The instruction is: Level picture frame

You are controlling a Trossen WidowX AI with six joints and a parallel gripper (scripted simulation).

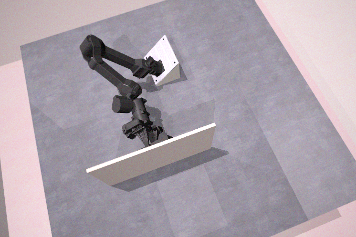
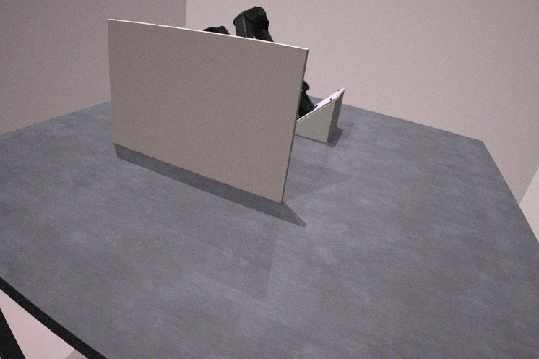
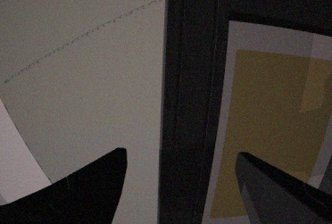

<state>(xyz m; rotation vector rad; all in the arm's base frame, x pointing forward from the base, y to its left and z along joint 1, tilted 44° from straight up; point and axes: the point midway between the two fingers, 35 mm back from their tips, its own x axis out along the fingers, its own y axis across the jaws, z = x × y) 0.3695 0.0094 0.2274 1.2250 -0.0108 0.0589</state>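
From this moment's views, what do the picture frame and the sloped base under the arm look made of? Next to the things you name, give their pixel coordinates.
Picture frame (image 3: 189, 86): probably painted wood or plastic, black and matt, showing no bright glints.
Sloped base (image 1: 168, 53) (image 2: 316, 123): perhaps painted metal or plastic; its pale top shows faint streaks and dark fastener-like dots.

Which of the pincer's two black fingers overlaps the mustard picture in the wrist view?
The finger on the wrist view's right: its tip covers part of the mustard picture, while the other finger shows against the upright beige board.
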